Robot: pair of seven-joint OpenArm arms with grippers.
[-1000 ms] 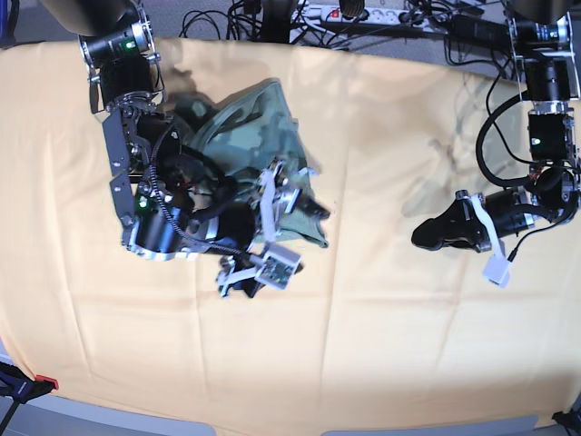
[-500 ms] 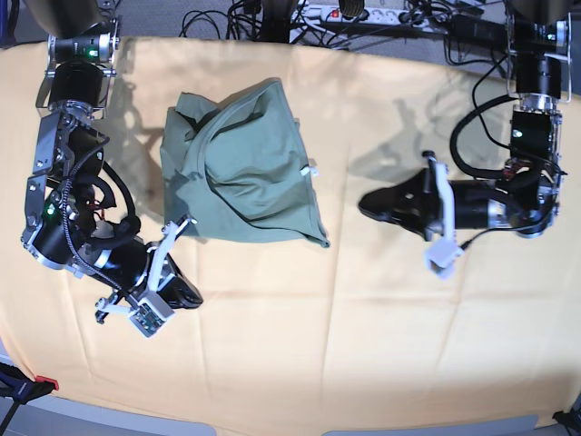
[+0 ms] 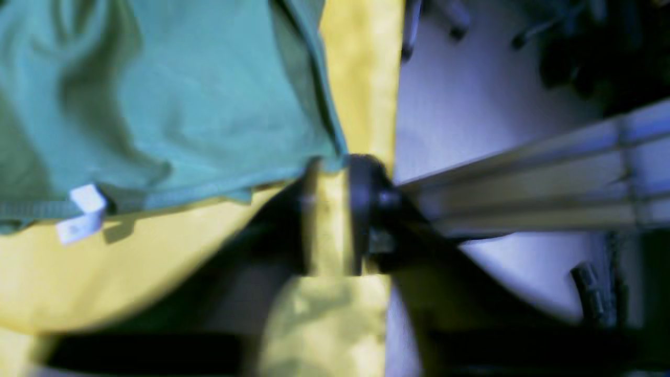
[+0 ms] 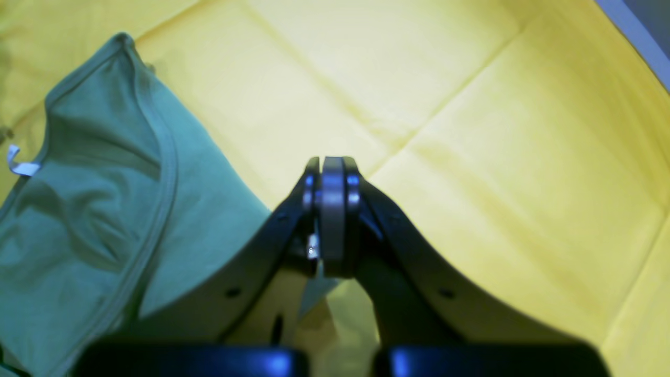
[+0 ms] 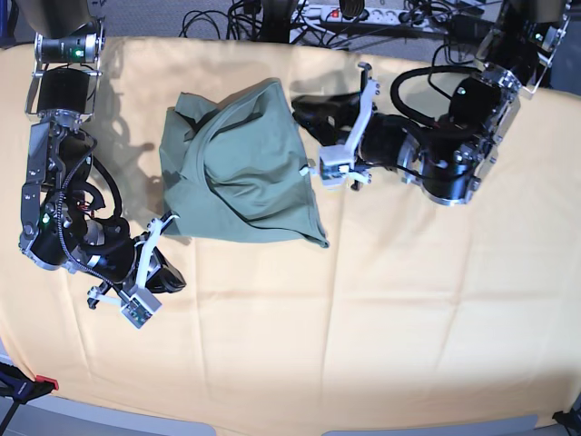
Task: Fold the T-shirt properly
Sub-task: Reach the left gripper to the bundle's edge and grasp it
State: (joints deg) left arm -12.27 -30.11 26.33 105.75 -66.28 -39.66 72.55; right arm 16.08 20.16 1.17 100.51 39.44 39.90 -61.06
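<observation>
The sage-green T-shirt (image 5: 241,168) lies bunched in a rough rectangle at the back left of the yellow-orange cloth (image 5: 408,300), with a white tag (image 5: 309,170) on its right edge. My left gripper (image 5: 300,107) is at the shirt's back right corner. In the left wrist view the gripper (image 3: 333,209) stands narrowly open, yellow cloth showing in the gap, and the shirt's corner (image 3: 209,104) reaches the fingertips. My right gripper (image 5: 177,282) is near the shirt's front left corner. In the right wrist view it (image 4: 332,167) is shut and empty over the cloth, the shirt (image 4: 94,220) to its left.
A power strip and tangled cables (image 5: 363,14) run along the back edge. A red clamp (image 5: 41,381) sits at the front left corner. The left wrist view shows the table's back edge, a metal rail (image 3: 523,173) and floor beyond.
My left arm has swung from the right middle of the table to the shirt's back right corner. My right arm left the shirt and settled near its front left corner.
</observation>
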